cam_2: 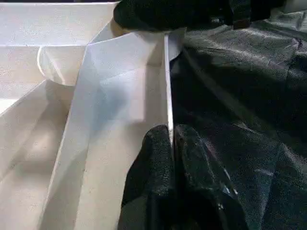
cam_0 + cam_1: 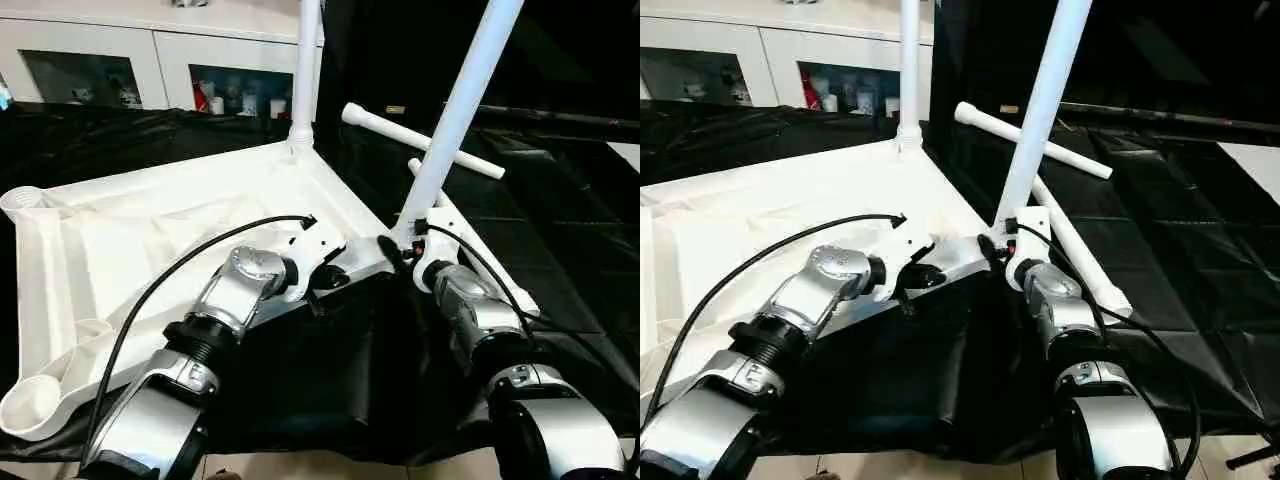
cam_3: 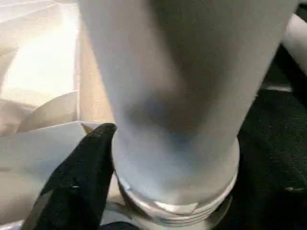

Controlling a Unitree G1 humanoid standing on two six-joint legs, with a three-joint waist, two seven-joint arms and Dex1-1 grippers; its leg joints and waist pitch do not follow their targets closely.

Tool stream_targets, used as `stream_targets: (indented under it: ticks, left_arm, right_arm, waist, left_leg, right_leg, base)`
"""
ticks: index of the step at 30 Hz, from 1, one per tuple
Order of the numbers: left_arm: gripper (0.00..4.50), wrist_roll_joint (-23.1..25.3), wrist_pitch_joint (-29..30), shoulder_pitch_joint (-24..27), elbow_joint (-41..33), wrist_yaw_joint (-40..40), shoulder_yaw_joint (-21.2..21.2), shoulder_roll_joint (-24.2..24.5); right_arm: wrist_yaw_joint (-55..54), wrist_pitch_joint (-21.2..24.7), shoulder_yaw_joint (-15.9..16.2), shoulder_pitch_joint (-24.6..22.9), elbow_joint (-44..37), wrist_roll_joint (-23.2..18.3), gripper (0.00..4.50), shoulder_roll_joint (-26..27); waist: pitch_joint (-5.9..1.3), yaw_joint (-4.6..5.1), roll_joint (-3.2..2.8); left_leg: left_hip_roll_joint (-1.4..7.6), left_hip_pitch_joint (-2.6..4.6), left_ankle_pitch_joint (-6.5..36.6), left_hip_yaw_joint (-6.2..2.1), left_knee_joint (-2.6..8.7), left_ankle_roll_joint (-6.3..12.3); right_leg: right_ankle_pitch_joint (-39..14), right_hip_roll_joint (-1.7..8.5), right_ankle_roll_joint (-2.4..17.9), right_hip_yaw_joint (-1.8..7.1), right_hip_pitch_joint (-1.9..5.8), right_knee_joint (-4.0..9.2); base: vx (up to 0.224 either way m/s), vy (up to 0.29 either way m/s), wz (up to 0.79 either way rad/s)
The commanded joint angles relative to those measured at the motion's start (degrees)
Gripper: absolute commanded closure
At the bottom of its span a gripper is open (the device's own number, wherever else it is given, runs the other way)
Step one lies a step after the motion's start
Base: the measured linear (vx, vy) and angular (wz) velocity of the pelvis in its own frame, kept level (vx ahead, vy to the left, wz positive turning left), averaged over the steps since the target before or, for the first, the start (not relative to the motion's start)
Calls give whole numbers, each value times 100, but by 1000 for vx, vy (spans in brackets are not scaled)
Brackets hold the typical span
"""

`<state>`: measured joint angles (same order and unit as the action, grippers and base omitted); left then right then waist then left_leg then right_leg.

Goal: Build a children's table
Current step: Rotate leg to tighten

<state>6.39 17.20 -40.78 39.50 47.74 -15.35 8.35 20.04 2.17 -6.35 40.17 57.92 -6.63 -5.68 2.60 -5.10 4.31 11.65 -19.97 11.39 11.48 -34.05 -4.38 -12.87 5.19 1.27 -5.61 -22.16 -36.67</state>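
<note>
Bright light from above makes the white tabletop (image 2: 150, 230) glow, so its ribs look washed out. The black cloth (image 2: 330, 380) stays very dark, with small shiny spots on its folds. In the right wrist view the leg (image 3: 192, 91) is so close that it looks soft and blurry, with a grey shadow across it.

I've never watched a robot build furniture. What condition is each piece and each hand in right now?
Tabletop: upside down, near rim pinched.
Far leg: upright in its corner socket.
Near leg: tilted, threaded base at the near corner.
Two spare legs: lying loose on the black cloth.
Left fingers: shut on the tabletop rim.
Right fingers: around the near leg.
</note>
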Motion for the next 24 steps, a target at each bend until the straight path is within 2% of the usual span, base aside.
stream_targets:
  ticks: [1, 5, 7, 8, 10, 12, 14, 18, 20, 23, 24]
  left_arm:
    - [450, -212, -333, 66, -99, 70, -13, -137]
    - [450, -310, -495, 200, -228, 678, -2, 226]
    - [450, -353, -519, 226, -267, 836, 4, 305]
    - [450, -447, -535, 274, -348, 1143, 12, 443]
    - [450, -505, -630, 318, -408, 1390, 2, 560]
    - [450, -600, -666, 370, -494, 1734, -4, 707]
    - [450, -692, -618, 412, -589, 2052, -28, 829]
    - [450, -846, -444, 522, -848, 2640, -130, 1058]
    - [450, -904, -350, 575, -964, 2798, -162, 1114]
    - [450, -907, -330, 598, -999, 2851, -169, 1126]
    - [450, -904, -330, 601, -999, 2862, -163, 1124]
  right_arm:
    - [598, 184, 319, -76, 150, -34, 72, 274]
    - [1461, 70, 488, -166, -258, 19, 65, -141]
    - [1731, 92, 524, -215, -372, -6, 65, -248]
    - [2242, 135, 657, -344, -620, -2, 65, -463]
    - [2703, 171, 790, -478, -870, -7, 65, -650]
    - [3287, 236, 953, -652, -1194, -16, 65, -910]
    - [3655, 179, 1110, -778, -1408, 37, 65, -1133]
    - [4178, 227, 1208, -922, -1750, -22, 65, -1370]
    - [4295, 240, 1216, -934, -1857, -72, 65, -1387]
    - [4378, 264, 1220, -941, -1906, -99, 65, -1391]
    - [4410, 274, 1222, -946, -1919, -107, 90, -1391]
  waist:
    - [-270, 0, 4]
    - [-280, -1, 10]
    - [-282, 1, 14]
    - [-298, -19, 15]
    - [-307, -20, 16]
    - [-329, -9, 16]
    - [-327, -23, 24]
    - [-303, -33, 17]
    - [-296, -36, 5]
    - [-295, -33, 1]
    - [-296, -32, 6]
  left_leg:
    - [230, -4, 1045, -140, 441, 112]
    - [225, -38, 836, -135, 428, 229]
    - [228, -29, 784, -129, 424, 258]
    - [232, -37, 602, -131, 412, 315]
    - [236, -30, 483, -125, 400, 395]
    - [229, -26, 292, -108, 378, 518]
    - [224, -35, 183, -97, 353, 651]
    - [247, -28, 345, -95, 372, 625]
    - [261, -11, 525, -96, 384, 500]
    - [255, -16, 580, -102, 392, 410]
    - [249, -17, 563, -104, 391, 389]
  right_leg:
    - [-1516, 449, 842, 377, 213, 593]
    - [-1263, 447, 883, 378, 246, 570]
    - [-1167, 437, 905, 383, 242, 557]
    - [-873, 433, 986, 378, 271, 520]
    - [-575, 415, 1061, 377, 266, 488]
    - [-49, 409, 1265, 384, 267, 415]
    - [270, 402, 1374, 379, 276, 384]
    - [-30, 408, 1416, 374, 265, 415]
    - [-350, 419, 1401, 375, 248, 441]
    - [-453, 415, 1366, 379, 250, 450]
    - [-447, 417, 1351, 382, 254, 451]
  base:
    - [0, 0, 0]
    - [0, 0, 0]
    - [0, 0, 0]
    - [0, 0, 0]
    - [0, 0, 0]
    - [0, 0, 0]
    - [0, 0, 0]
    - [0, 0, 0]
    - [0, 0, 0]
    - [0, 0, 0]
    - [0, 0, 0]
